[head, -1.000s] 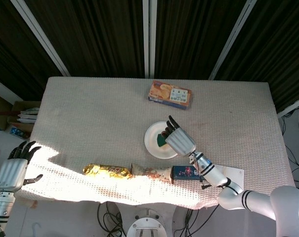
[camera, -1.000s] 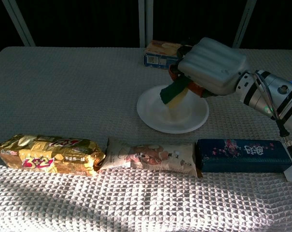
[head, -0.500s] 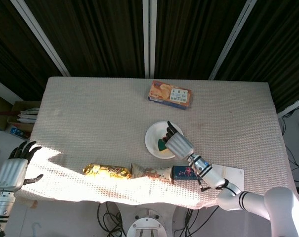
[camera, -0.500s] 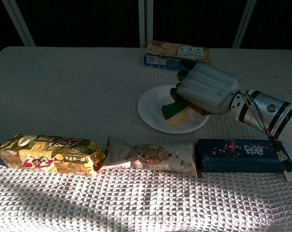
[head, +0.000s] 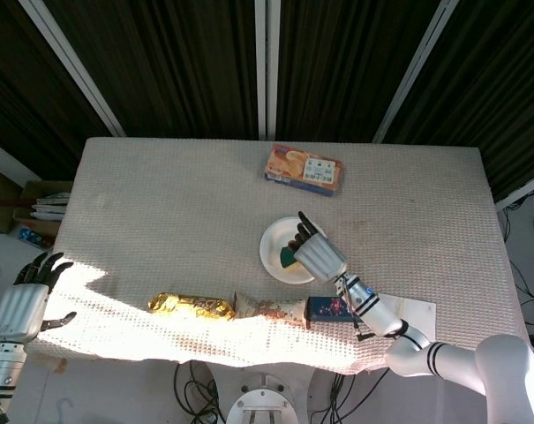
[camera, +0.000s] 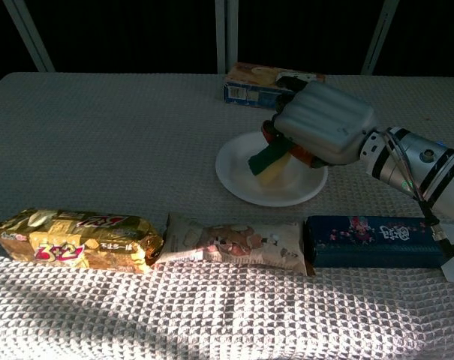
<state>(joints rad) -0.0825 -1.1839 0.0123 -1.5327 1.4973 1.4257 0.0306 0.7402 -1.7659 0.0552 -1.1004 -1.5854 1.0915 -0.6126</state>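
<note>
Head view looks down at a slant from high; chest view — low, close — shares the plate [head: 275, 256].

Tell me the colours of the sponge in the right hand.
Green over yellow sponge, clearest in the chest view.

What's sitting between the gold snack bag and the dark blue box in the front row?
One pale snack packet lies between the gold bag and the dark blue box, its ends touching both; the chest view shows it best.
</note>
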